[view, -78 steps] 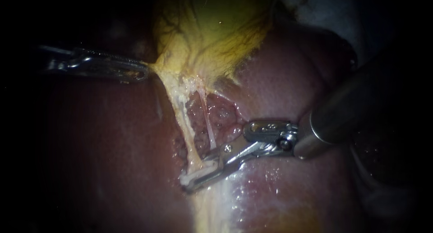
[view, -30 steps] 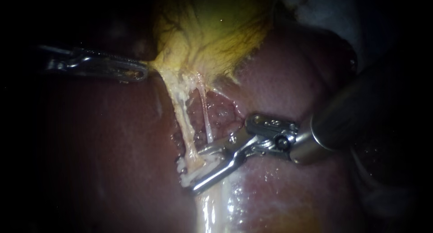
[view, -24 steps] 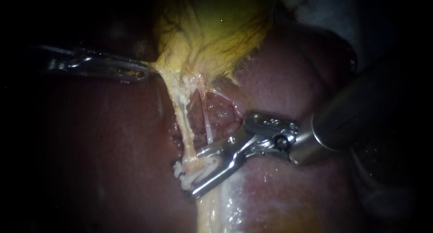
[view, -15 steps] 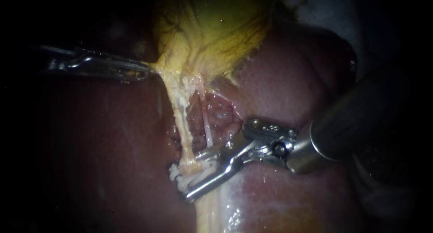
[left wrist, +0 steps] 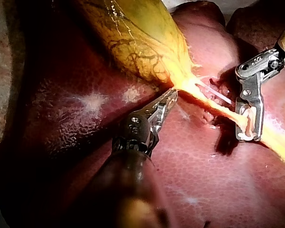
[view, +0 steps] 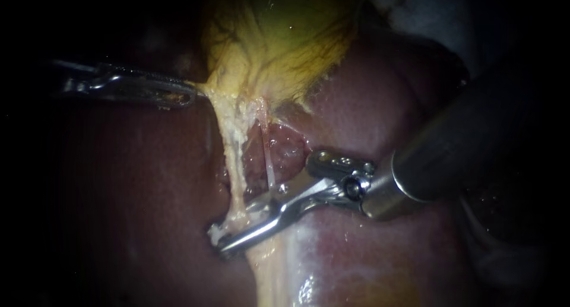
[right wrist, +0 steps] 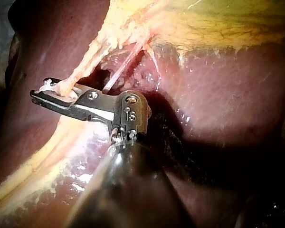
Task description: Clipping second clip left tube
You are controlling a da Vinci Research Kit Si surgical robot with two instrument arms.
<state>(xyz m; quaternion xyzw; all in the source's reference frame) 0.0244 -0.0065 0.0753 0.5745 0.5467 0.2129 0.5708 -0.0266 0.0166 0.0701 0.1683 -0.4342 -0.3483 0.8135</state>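
The yellow-green gallbladder (view: 285,46) narrows into two strands over the red liver (view: 136,182). The thick pale left tube (view: 234,158) runs down into my right instrument (view: 221,243), whose long jaws have closed across it from both sides. A white clip (view: 215,233) shows between them near the tips. The thin right tube (view: 268,161) passes behind those jaws. My left instrument (view: 181,96) is shut on the gallbladder's neck and holds it taut. In the left wrist view the clip (left wrist: 249,124) loops around the tube (left wrist: 213,105) inside the right instrument's jaws.
The right instrument's wide dark shaft (view: 463,146) crosses the liver from the upper right. A raw, dissected patch of liver bed (view: 285,152) lies between the two tubes. Pale fatty tissue (view: 273,271) runs down below the jaws.
My right instrument has slid left, and its jaws have narrowed onto the left tube. The left instrument has held still.
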